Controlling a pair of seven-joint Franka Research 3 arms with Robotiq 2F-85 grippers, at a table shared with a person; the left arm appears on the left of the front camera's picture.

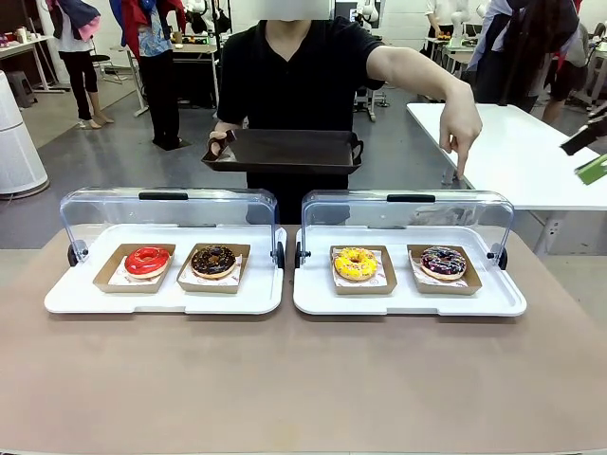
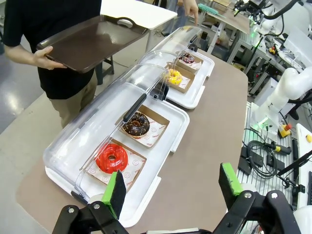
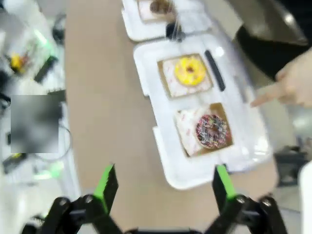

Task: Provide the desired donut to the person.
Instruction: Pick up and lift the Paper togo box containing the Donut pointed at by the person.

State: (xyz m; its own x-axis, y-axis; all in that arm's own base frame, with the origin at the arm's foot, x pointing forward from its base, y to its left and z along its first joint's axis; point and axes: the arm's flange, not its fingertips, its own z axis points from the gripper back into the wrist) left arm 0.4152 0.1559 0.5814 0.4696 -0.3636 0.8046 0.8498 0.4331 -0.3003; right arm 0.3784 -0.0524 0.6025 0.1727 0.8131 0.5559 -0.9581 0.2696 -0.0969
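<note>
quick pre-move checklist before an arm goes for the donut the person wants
1. Choice is clear: ok. The pointing hand aims down at the sprinkled dark donut, at the right end of the right case.
2. Right gripper ready: ok. Fingers apart, nothing between them.
3. Left gripper ready: ok. Fingers apart, empty.
4. Right case lid out of the way: ok. It looks rolled back behind the donuts.
5. Approach free of the person: not ok. The pointing hand hangs close to that case.
6. Drop-off ready: ok. The person holds a black tray level behind the cases.
</note>
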